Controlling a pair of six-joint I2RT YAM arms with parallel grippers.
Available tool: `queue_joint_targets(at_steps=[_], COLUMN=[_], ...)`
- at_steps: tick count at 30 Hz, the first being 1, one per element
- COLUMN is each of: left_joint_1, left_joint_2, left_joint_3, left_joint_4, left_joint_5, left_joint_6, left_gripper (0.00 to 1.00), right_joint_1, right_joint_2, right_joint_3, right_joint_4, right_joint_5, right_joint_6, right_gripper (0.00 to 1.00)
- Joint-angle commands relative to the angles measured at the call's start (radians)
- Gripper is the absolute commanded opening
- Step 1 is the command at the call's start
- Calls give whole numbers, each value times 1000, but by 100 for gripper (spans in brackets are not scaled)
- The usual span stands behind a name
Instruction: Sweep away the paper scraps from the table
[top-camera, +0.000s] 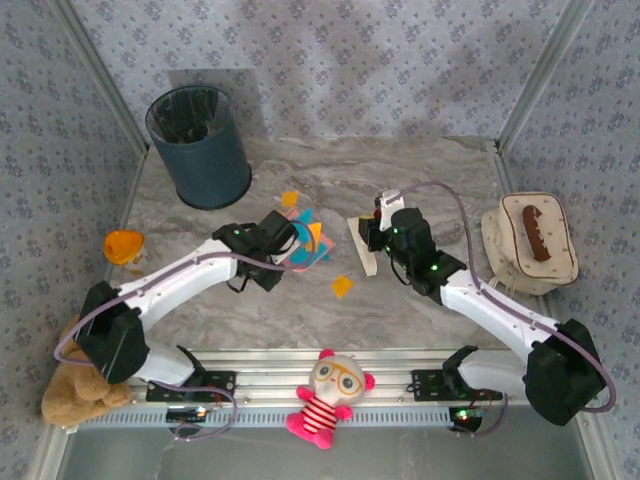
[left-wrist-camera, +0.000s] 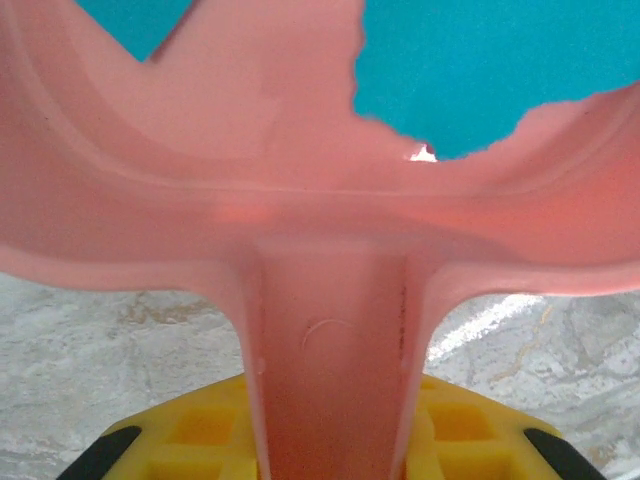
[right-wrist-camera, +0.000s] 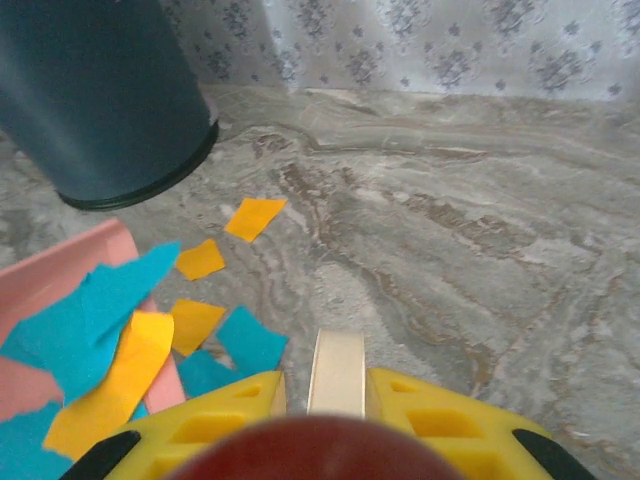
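We see the paper scraps (top-camera: 312, 242), small flat orange-yellow and cyan bits, heaped midway on the grey-white marbled desk (top-camera: 420, 180) (a few orange ones lie loose nearby).

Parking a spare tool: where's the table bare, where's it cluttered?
Free: grey-white marble table along the back wall, between dark blue round bin and cream bag. Crowded: centre, where orange and cyan paper scraps pile on the pink plastic dustpan beside the white brush.
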Motion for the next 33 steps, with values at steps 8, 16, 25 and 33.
queue_joint_targets(at_steps=[8,16,25,33], left_joint_1=[-2,-3,-2,-5], left_joint_2=[-154,-163,-110,-62], left_joint_3=[-58,-66,-33,-16], left_joint_4=[169,169,108,76], left_joint_5=[-55,-40,-5,78], left_joint_6=[-82,-74,-43,-20], left_gripper=[0,0,0,0], right_joint_1=[-20,-23,-32,-87], right_joint_2=[52,125,154,205], right_joint_3=[-11,-14,-20,18], right_joint_4=[89,134,137,145], right_joint_5=[-240,-265,30,191], right_joint_6=[67,67,-23,-51], right_gripper=[0,0,0,0])
